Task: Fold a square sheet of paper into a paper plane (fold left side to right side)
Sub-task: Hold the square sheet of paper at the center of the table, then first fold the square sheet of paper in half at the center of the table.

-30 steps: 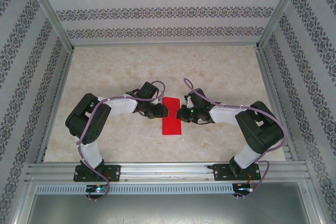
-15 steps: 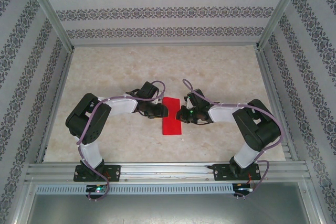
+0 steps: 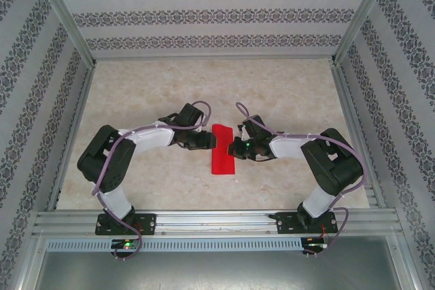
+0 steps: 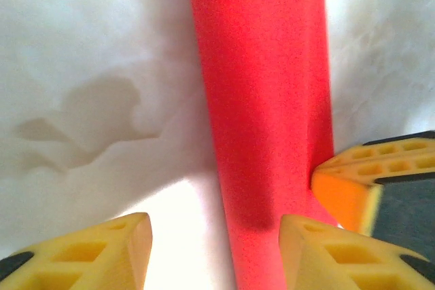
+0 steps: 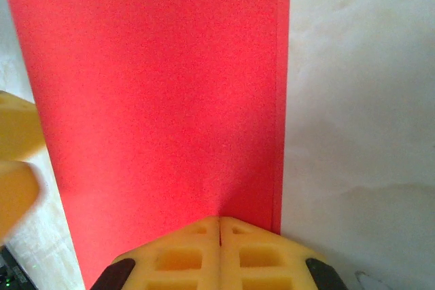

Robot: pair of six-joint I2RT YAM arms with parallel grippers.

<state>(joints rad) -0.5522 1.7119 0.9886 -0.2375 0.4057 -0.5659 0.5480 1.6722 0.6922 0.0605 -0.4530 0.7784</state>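
From above, the folded red paper (image 3: 222, 150) lies as a narrow strip on the marble table (image 3: 285, 93). The left gripper (image 3: 211, 142) is just beside one long edge and the right gripper (image 3: 233, 147) is at the other.

At the left wrist, the left gripper (image 4: 214, 232) has its fingers spread. The paper runs straight ahead from the gap, nearer the right-hand finger (image 4: 326, 252).

At the right wrist, the right gripper (image 5: 219, 232) has its fingers pressed together, tips resting on the paper's near edge.

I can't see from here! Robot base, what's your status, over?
Left pincer open, at left edge of red paper. Right pincer shut at its right edge. Paper folded narrow, flat on table. Nothing blocking.
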